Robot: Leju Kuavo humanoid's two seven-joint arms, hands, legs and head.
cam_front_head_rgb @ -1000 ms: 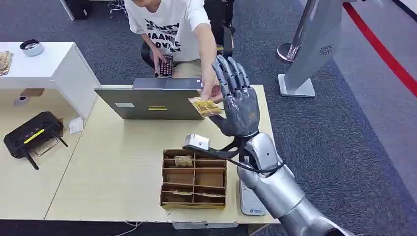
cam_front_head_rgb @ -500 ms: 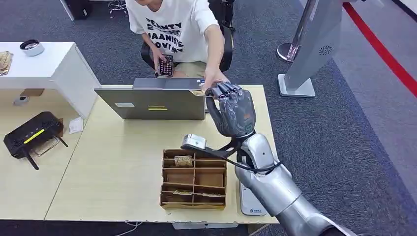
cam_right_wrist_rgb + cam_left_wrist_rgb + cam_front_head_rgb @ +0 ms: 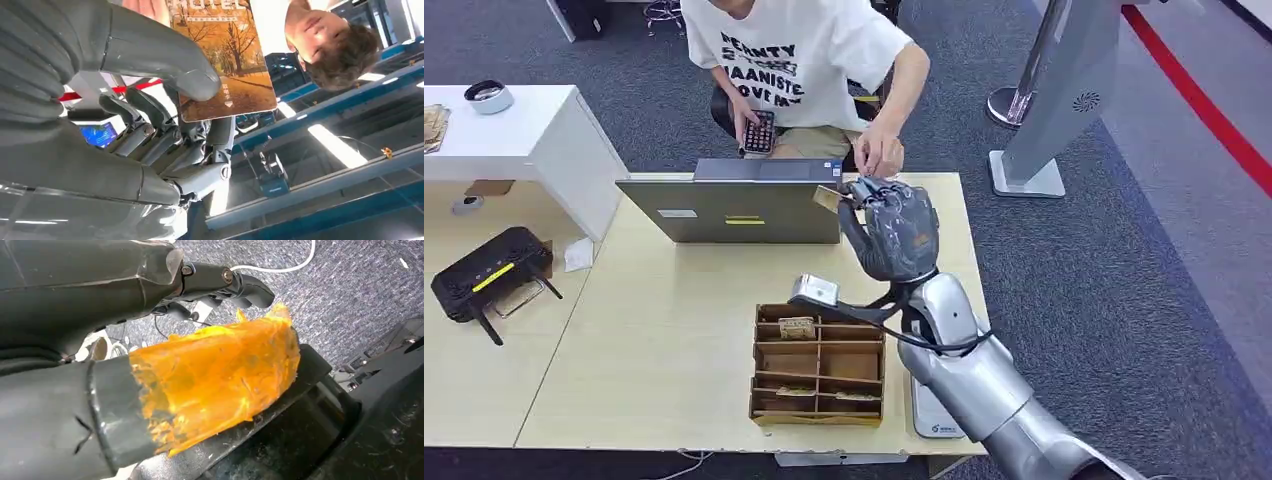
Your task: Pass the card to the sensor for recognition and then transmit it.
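Right hand [image 3: 892, 232] pinches card [image 3: 222, 65] between thumb and fingers, raised beside your laptop [image 3: 729, 208]; person's hand [image 3: 879, 155] just above, apart

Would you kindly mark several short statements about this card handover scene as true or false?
1. The right robot hand pinches the card. True.
2. The person's hand grips the card. False: it is off the card, beyond the table edge.
3. The person holds a phone. True.
4. The laptop lies closed flat. False: it stands open, lid toward the robot.
5. The cardboard organizer sits on the floor. False: it sits on the table.
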